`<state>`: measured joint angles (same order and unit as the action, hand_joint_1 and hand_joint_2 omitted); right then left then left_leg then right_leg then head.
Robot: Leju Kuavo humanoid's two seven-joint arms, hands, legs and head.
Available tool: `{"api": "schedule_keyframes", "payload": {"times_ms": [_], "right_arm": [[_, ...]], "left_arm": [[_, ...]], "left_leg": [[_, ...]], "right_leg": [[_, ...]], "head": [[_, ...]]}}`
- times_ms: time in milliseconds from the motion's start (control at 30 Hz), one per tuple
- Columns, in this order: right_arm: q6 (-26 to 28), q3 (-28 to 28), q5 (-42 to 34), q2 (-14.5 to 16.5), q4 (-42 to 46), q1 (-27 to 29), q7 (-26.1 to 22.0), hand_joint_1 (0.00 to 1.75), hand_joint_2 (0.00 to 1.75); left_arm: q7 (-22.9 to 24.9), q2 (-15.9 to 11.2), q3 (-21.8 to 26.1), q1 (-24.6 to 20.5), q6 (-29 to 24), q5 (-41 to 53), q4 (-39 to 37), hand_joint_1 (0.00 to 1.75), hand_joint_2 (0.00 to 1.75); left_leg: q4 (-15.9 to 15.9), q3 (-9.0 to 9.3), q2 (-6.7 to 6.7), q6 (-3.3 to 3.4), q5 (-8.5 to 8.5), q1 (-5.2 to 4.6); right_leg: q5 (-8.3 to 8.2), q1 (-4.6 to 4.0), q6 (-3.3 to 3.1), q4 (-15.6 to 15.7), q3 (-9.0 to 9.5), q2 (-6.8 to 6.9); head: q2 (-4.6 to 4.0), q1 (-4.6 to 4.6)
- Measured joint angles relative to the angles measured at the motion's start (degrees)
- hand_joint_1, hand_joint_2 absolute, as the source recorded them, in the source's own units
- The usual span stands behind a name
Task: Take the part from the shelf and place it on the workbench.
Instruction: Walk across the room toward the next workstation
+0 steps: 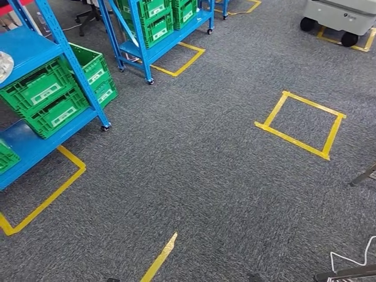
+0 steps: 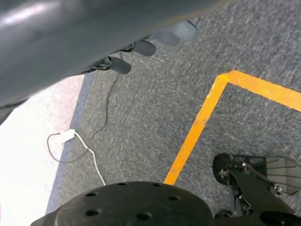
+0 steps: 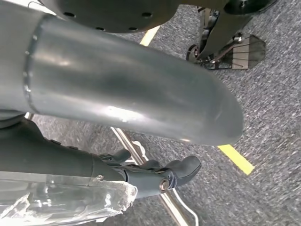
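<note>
The grey carpet floor (image 1: 200, 176) is the biggest thing here and goes from near to far. On the near left stands a blue shelf (image 1: 26, 47) on little wheels, and green crates (image 1: 49, 97) sit on its lower boards. A pale shiny thing (image 1: 4, 64) lies on its upper board, at the far left edge, but I cannot tell what it is. A second blue shelf (image 1: 177, 38) stands farther away and holds more green crates (image 1: 155, 23). At the far right is a white machine (image 1: 341, 14) on black wheels. A square of yellow tape (image 1: 290, 140) is stuck on the floor to the right, well apart from both shelves. More yellow tape (image 1: 49, 200) runs round the foot of the near shelf, and a short yellow strip (image 1: 160, 258) lies near the middle. The right hand (image 3: 152, 176) hangs above the carpet with its dark fingers (image 3: 184, 167) stretched out. A crinkly clear plastic bag (image 3: 64, 200) lies right against that hand. I cannot tell if the fingers are clamped on it. The left hand (image 2: 142, 49) hangs over the floor too. Its fingers (image 2: 120, 66) are apart, with nothing in them. A thin white cable (image 1: 350, 258) curls on the carpet at the near right
</note>
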<state>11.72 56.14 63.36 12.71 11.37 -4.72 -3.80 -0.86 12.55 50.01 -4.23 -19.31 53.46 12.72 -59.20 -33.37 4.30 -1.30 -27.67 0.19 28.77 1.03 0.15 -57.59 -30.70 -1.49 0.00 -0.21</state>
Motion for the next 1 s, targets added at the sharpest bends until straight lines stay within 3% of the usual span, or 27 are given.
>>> {"api": "schedule_keyframes", "payload": {"times_ms": [67,100,133,167,200,233,300,367,433,500,567,600,633,667,700,733,800,867,900,933,967,1000], "right_arm": [[-0.03,0.04,0.02,-0.01,0.00,0.09,-0.04,0.00,0.00],[-0.04,0.10,0.04,-0.02,0.00,0.16,-0.05,0.00,0.00],[-0.04,0.17,0.08,-0.04,0.00,0.22,-0.05,0.00,0.00],[-0.04,0.25,0.14,-0.05,0.00,0.23,-0.05,0.00,0.00],[-0.04,0.31,0.21,-0.07,0.00,0.19,-0.05,0.00,0.00],[-0.04,0.32,0.31,-0.08,0.00,0.13,-0.05,0.00,0.00],[0.07,0.32,0.70,-0.08,0.00,0.07,-0.09,0.00,0.00],[0.39,0.31,1.34,-0.08,0.00,0.07,-0.11,0.00,0.00],[0.82,0.25,2.05,-0.08,0.00,-0.06,-0.02,0.00,0.00],[1.13,0.07,2.54,-0.08,0.00,-0.20,0.07,0.00,0.00],[1.26,-0.12,2.68,-0.08,0.00,-0.12,0.09,0.00,0.00],[1.28,-0.18,2.69,-0.08,0.00,-0.03,0.11,0.00,0.00],[1.28,-0.21,2.70,-0.08,0.00,0.08,0.14,0.00,0.00],[1.29,-0.24,2.70,-0.08,0.00,0.16,0.18,0.00,0.00],[1.29,-0.25,2.72,-0.08,0.00,0.20,0.21,0.00,0.00],[1.30,-0.26,2.73,-0.08,0.00,0.21,0.23,0.00,0.00],[1.31,-0.28,2.74,-0.08,-0.01,0.20,0.24,0.00,0.00],[1.42,-0.29,2.78,-0.08,-0.02,0.21,0.25,0.00,0.00],[1.46,-0.30,2.83,-0.09,-0.02,0.21,0.26,0.00,0.00],[1.50,-0.31,2.89,-0.06,-0.02,0.19,0.26,0.00,0.00],[1.49,-0.33,2.98,-0.01,-0.02,0.16,0.24,0.00,0.00],[1.45,-0.37,3.09,0.06,-0.02,0.14,0.18,0.00,0.00]], "left_arm": [[-0.01,0.06,0.00,-0.14,-0.07,0.05,0.00,0.00,0.00],[-0.01,0.06,0.00,-0.18,-0.07,0.05,-0.01,0.00,0.00],[-0.01,0.06,0.00,-0.14,-0.07,0.05,-0.01,0.00,0.00],[-0.01,0.05,0.00,-0.07,-0.08,0.05,-0.02,0.00,0.00],[0.01,0.04,0.00,0.00,-0.08,0.05,-0.02,0.00,0.00],[0.04,0.03,0.00,0.04,-0.09,0.07,-0.02,0.00,0.00],[0.13,0.00,0.00,-0.06,-0.15,0.09,-0.02,0.00,0.00],[0.25,-0.02,0.00,-0.26,-0.24,0.08,-0.02,0.00,0.00],[0.42,-0.10,0.01,-0.16,-0.32,0.05,-0.02,0.00,0.00],[0.60,-0.21,0.03,0.07,-0.43,0.02,-0.02,0.00,0.00],[0.70,-0.20,0.04,-0.01,-0.51,0.01,-0.02,0.00,0.00],[0.72,-0.18,0.04,-0.06,-0.53,0.01,-0.02,0.00,0.00],[0.75,-0.17,0.04,-0.05,-0.52,0.01,-0.02,0.00,0.00],[0.79,-0.16,0.04,0.00,-0.52,0.01,-0.02,0.00,0.00],[0.82,-0.19,0.04,0.06,-0.52,0.01,-0.02,0.00,0.00],[0.84,-0.19,0.04,0.08,-0.52,0.01,-0.02,0.00,0.00],[0.84,-0.20,0.04,0.02,-0.52,0.01,-0.02,0.00,0.00],[0.85,-0.23,0.04,-0.06,-0.54,0.01,-0.02,0.00,0.00],[0.89,-0.26,0.04,-0.05,-0.56,0.02,-0.02,0.00,0.00],[0.96,-0.30,0.04,0.02,-0.62,0.02,-0.02,0.00,0.00],[1.06,-0.33,0.04,0.11,-0.68,0.03,-0.02,0.00,0.00],[1.20,-0.36,0.04,0.14,-0.76,0.04,-0.02,0.00,0.00]], "left_leg": [[-6.59,-3.16,-2.60,-0.48,-3.49,-0.01],[-10.49,-5.09,-3.28,-0.63,-5.11,0.06],[-13.35,-6.51,-3.62,-0.69,-5.93,0.12],[-14.31,-7.02,-3.79,-0.65,-5.64,0.16],[-12.97,-6.37,-3.94,-0.50,-4.25,0.15],[-9.72,-4.70,-4.33,-0.20,-2.17,0.08],[-2.06,-0.78,-6.56,0.69,0.93,-0.47],[1.47,0.85,-8.02,1.33,1.38,-0.98],[1.99,0.85,-7.03,1.70,1.39,-0.93],[2.57,1.10,-5.78,2.24,1.72,-0.59],[2.81,1.19,-4.48,2.61,1.91,-0.37],[2.79,1.14,-3.76,2.69,1.92,-0.36],[2.77,1.14,-3.00,2.72,1.91,-0.36],[2.74,1.19,-2.21,2.72,1.90,-0.36],[2.71,1.27,-1.37,2.68,1.87,-0.33],[2.65,1.39,-0.53,2.59,1.82,-0.29],[2.34,1.39,1.01,2.12,1.62,-0.25],[2.05,0.90,2.39,1.37,1.68,-0.17],[1.96,0.61,3.09,0.97,1.81,-0.08],[1.99,0.40,3.73,0.60,1.93,0.09],[1.73,0.20,3.31,0.28,1.77,0.13],[0.74,-0.29,2.01,-0.02,1.12,0.07]], "right_leg": [[0.09,-0.04,-0.52,0.10,0.07,1.34],[0.16,-0.12,-0.64,0.09,0.08,2.07],[0.25,-0.20,-0.73,0.08,0.10,2.78],[0.33,-0.28,-0.78,0.08,0.16,3.43],[0.43,-0.37,-0.77,0.08,0.28,4.02],[0.58,-0.45,-0.74,0.08,0.47,4.60],[0.96,-0.75,-0.48,0.02,0.89,5.66],[1.30,-1.06,-0.07,-0.01,1.06,6.80],[1.58,-1.13,0.44,0.12,1.23,7.86],[3.01,-0.98,1.01,-1.51,0.71,6.23],[6.35,-0.76,1.39,-7.70,-2.14,3.13],[8.03,-0.69,1.49,-11.80,-4.18,2.26],[8.97,-0.64,1.57,-15.05,-5.96,1.89],[8.75,-0.59,1.63,-16.46,-6.98,1.75],[7.31,-0.50,1.68,-15.50,-6.91,1.64],[4.98,-0.34,1.72,-12.39,-5.77,1.31],[1.13,0.23,1.84,-4.51,-2.50,-1.63],[0.23,0.54,1.72,-0.90,-0.73,-4.28],[0.36,0.47,1.48,-0.76,-0.56,-4.43],[0.31,0.41,1.18,-0.83,-0.47,-3.70],[0.27,0.38,0.84,-0.75,-0.39,-2.96],[0.25,0.39,0.46,-0.65,-0.28,-2.13]], "head": [[0.00,-0.39],[0.00,-0.44],[0.00,-0.41],[0.00,-0.43],[0.00,-0.44],[0.00,-0.43],[0.00,-0.46],[0.00,-0.45],[0.00,-0.41],[0.00,-0.14],[0.00,0.23],[0.00,0.29],[0.00,0.32],[0.00,0.31],[0.00,0.31],[0.00,0.30],[0.00,0.39],[0.00,0.43],[0.00,0.41],[0.00,0.40],[0.00,0.38],[0.00,0.13]]}}
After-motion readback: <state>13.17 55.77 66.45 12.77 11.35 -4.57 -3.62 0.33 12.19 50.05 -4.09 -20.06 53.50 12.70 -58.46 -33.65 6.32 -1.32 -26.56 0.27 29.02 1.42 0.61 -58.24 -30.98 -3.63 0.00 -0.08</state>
